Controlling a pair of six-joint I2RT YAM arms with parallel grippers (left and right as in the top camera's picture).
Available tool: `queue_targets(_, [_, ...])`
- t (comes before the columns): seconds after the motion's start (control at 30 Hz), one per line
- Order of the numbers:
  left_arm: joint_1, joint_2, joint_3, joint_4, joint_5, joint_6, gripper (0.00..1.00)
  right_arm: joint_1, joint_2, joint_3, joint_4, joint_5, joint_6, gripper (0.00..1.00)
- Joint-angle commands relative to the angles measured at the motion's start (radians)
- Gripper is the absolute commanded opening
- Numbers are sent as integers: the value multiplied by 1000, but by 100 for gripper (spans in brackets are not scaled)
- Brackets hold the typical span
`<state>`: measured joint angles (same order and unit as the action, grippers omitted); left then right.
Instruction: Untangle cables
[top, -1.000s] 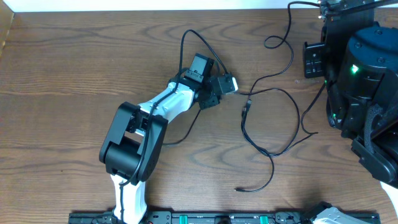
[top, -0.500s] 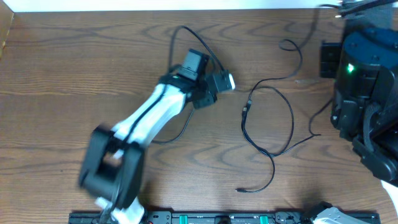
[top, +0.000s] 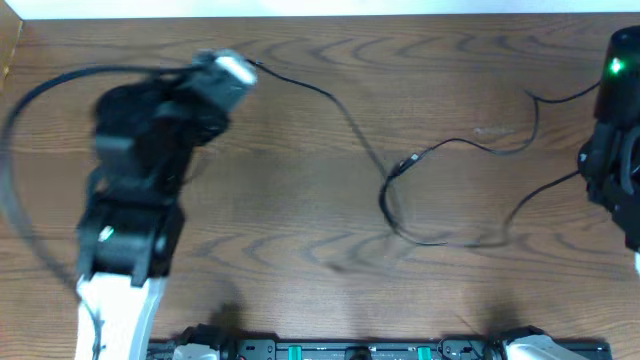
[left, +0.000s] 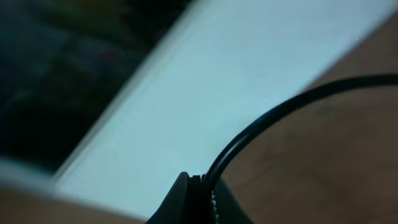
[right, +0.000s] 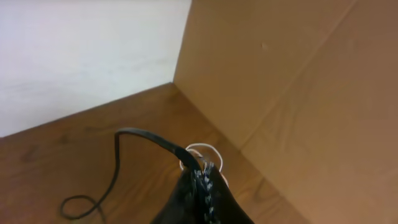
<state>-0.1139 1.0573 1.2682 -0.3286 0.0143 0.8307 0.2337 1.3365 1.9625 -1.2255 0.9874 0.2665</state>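
Wood-grain table (top: 300, 300), white wall (right: 74, 56) beyond.

Item 1: left hand (left: 198, 186), at the far left of the table, pinched tight on a black cable (left: 292, 102). The cord runs from it toward a small plug (top: 403, 166) and a slack loop (top: 430, 241) mid-table.

Item 2: right hand (right: 202, 171), likewise pinched on a black strand (right: 149, 134), with a white cable (right: 210, 150) curled just behind the fingers. Whether this is the same cord, cannot tell.

Hazard: if the arms draw apart, the middle loop may cinch into a knot, or the cord may slip from a grip.
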Motion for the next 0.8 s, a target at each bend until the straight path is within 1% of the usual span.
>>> queue_targets(0.0, [54,-39,6,12,-22,-88,7,-43,28,3,-29,-80,118,1])
queue_targets(0.07, [60,-46,6,12,-22,-89,7,-63,47,3,-56,-149,172,1])
queue_targets(0.17, [58,-35,6,10,17,-103,7,-73,93,-1,-60,-372,180,1])
queue_targets(0.2, [58,-29,6,8,43,-111,7,-73,111,-1,-60,-468,158,1])
queue_targets(0.27, [58,-14,6,2,88,-124,8,-73,158,-1,-53,-741,8,2])
queue_targets(0.3, [58,-6,6,-2,105,-126,7,-73,181,-1,-55,-880,-70,26])
queue_targets(0.33, [57,0,6,-4,114,-126,7,-73,206,-1,-64,-1017,-154,57])
queue_targets(0.37, [57,6,6,-6,117,-127,7,-73,231,-1,-81,-1130,-235,85])
queue_targets(0.4, [57,11,6,-7,117,-127,8,-73,261,-1,-110,-1219,-311,99])
queue_targets(0.47, [58,21,6,-7,117,-127,8,-72,307,-1,-186,-1277,-419,99])
queue_targets(0.53, [57,27,6,-7,117,-127,8,-64,358,-1,-294,-1278,-534,99])
queue_targets(0.57, [58,29,6,-7,117,-126,8,-56,381,-2,-338,-1278,-563,99])
queue_targets(0.67, [58,34,6,-7,117,-126,7,-42,446,-3,-438,-1254,-548,99])
queue_targets(0.7, [58,35,6,-7,117,-126,8,-42,469,-5,-468,-1223,-521,99])
queue_targets(0.77, [58,35,6,-7,117,-126,8,-42,496,-31,-468,-1141,-420,99])
